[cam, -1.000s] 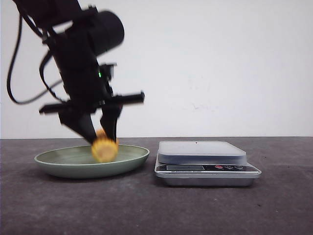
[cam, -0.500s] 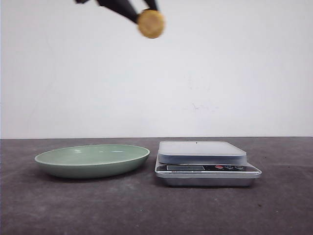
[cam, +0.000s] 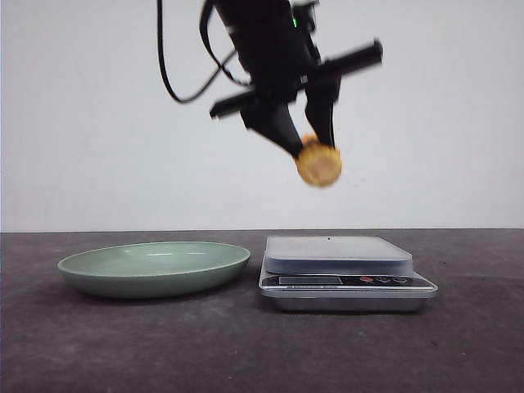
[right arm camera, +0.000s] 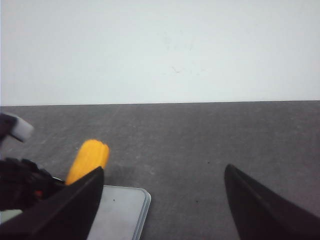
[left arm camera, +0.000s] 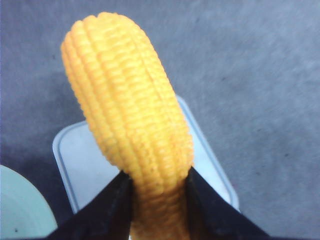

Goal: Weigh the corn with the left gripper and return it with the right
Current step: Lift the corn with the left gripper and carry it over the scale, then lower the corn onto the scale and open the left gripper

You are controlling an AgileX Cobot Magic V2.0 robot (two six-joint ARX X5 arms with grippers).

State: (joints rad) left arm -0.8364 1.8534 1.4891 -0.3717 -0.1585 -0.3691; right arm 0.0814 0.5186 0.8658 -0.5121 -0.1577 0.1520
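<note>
Left gripper (cam: 315,143) clamped on corn (cam: 318,164), blurred, arm cropped overhead | scale (cam: 344,260) beneath, green plate (cam: 123,274) aside | right gripper (right arm camera: 162,200) spread, empty

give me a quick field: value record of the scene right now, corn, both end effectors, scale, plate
corn: held in the air above the scale, not touching it
left end effector: shut on the corn, fingers at one end of the cob
right end effector: open, nothing between its fingers
scale: on the table, platform bare
plate: green, empty, left of the scale in the front view
</note>
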